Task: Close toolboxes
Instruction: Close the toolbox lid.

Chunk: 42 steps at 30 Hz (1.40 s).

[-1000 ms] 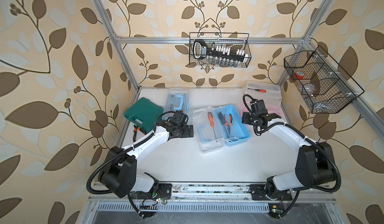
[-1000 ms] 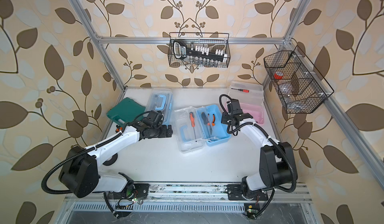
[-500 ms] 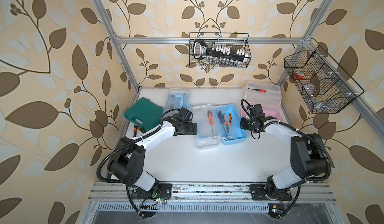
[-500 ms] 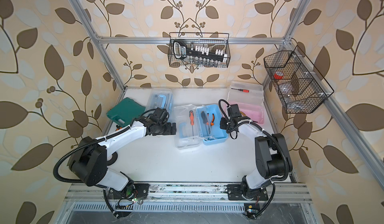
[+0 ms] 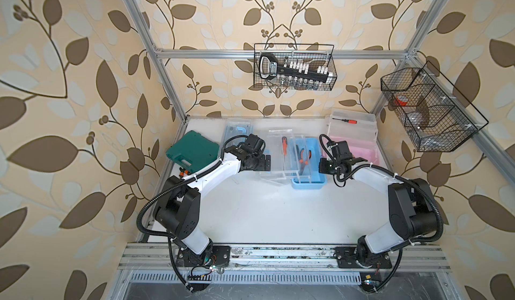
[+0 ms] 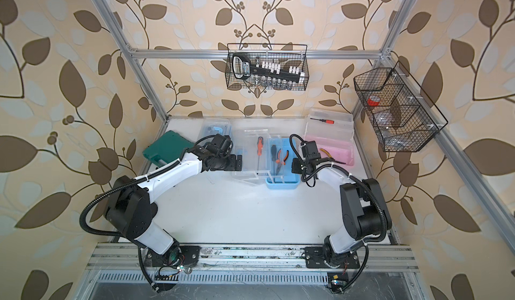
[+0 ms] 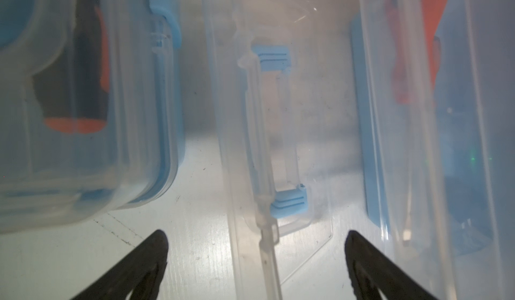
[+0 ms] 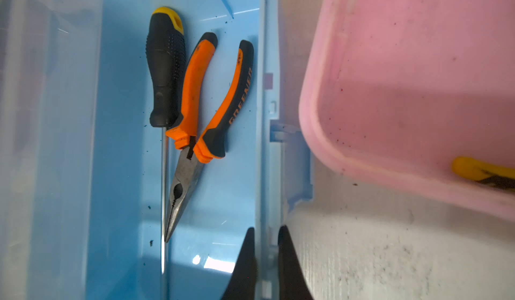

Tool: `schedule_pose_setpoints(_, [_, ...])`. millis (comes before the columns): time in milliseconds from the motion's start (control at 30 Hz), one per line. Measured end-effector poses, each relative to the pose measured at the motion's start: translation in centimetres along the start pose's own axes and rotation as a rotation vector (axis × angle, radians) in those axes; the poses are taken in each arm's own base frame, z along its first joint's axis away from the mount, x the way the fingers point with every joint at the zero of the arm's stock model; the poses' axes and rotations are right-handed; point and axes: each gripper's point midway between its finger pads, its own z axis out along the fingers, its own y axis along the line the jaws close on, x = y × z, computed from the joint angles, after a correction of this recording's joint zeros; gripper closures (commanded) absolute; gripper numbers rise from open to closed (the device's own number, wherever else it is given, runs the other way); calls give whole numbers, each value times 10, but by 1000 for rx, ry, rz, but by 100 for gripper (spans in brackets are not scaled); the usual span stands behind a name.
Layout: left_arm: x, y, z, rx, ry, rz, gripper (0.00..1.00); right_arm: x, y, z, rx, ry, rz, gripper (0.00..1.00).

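Right gripper clamps a wall of the open blue toolbox mid-worktop; left gripper, jaws apart, should next lift its clear lid.

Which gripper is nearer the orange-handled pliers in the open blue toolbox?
Right. The right gripper is shut on the wall of the blue toolbox, beside the pliers; the left gripper stands open beyond the clear lid.

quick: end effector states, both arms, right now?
Left end effector: open, holding nothing.
Right end effector: closed on the side wall of the open blue toolbox.
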Motion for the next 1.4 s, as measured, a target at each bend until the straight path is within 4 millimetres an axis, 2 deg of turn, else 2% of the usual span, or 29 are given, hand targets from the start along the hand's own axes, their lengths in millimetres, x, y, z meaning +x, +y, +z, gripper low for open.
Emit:
schedule_pose_setpoints(233, [-6,-17,-1,-6,1,47,1,4,9,-1,-1,-8,-5,96])
schedule_pose_setpoints(467, [-12,-35,-6,-23,-2,101,1,7,10,-2,-8,-18,16,85])
schedule_pose_setpoints(700, [-13,-50,-11,-32,-12,145,1,19,10,1,-19,9,34,80])
schedule_pose_setpoints(1033, [-13,-76,-21,-17,-39,202,1,22,9,2,-16,17,41,69])
schedule_pose_setpoints(1267, [-14,-79,-22,-51,-44,224,1,22,9,5,-18,15,40,67])
schedule_pose_setpoints(1333, [-14,-81,-22,-67,-46,238,1,20,8,6,-18,12,42,64])
schedule_pose_setpoints(1400, [-14,-88,-23,-52,-50,248,1,18,8,7,-23,5,51,57])
